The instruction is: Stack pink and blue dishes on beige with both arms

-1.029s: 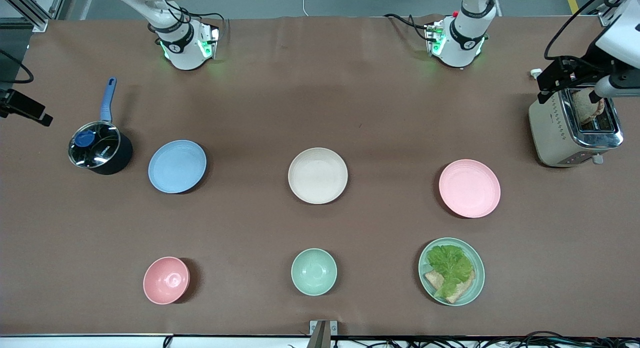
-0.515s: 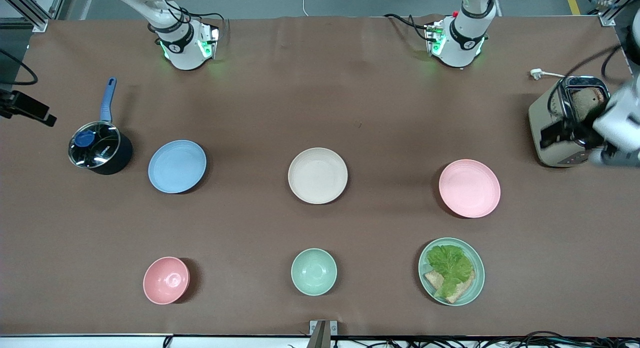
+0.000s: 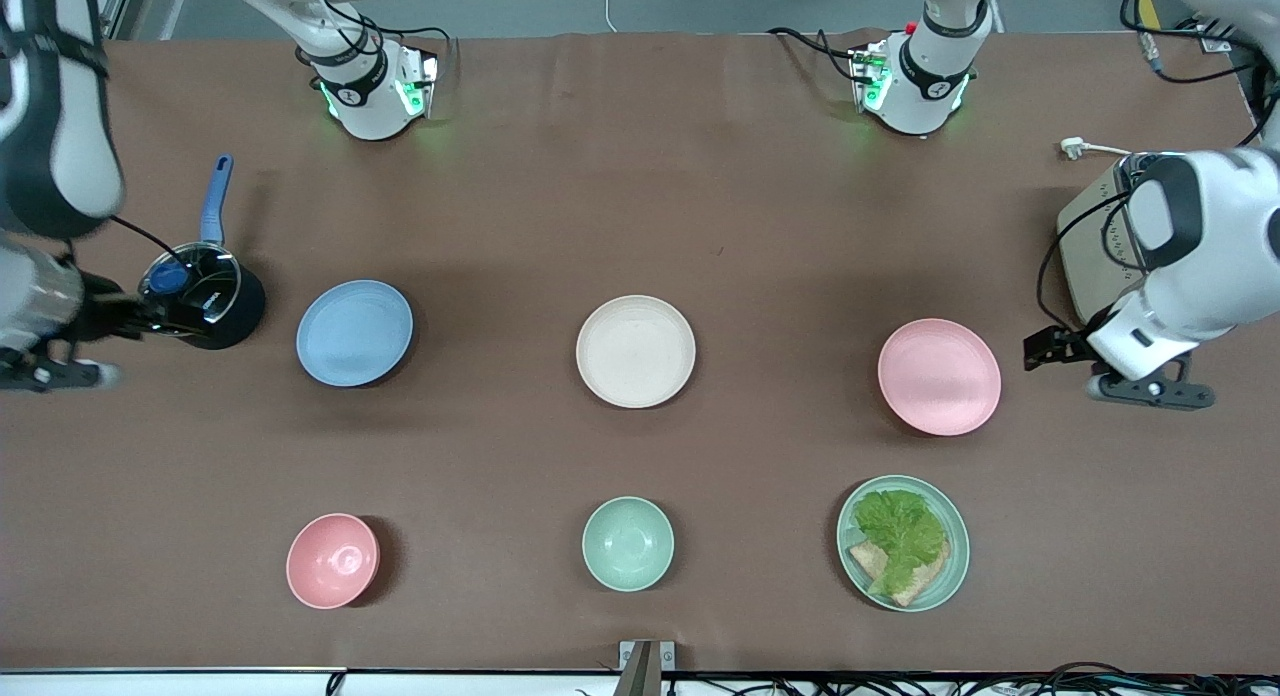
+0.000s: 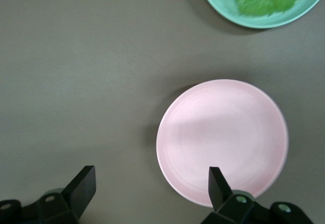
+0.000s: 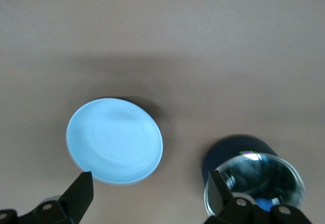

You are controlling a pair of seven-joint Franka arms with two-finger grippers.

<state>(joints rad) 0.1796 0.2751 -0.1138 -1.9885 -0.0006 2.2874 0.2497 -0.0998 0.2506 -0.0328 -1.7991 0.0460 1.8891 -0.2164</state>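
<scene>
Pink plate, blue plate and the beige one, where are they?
pink plate [image 3: 939, 376], front view, middle of its flat inside.
blue plate [image 3: 354, 332], front view, middle of its flat inside.
beige plate [image 3: 635, 351], front view, its centre.

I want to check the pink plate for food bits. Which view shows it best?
The left wrist view: the pink plate fills much of it, seen from straight above, bare. The front view shows it whole but smaller. The right wrist view misses it.
</scene>
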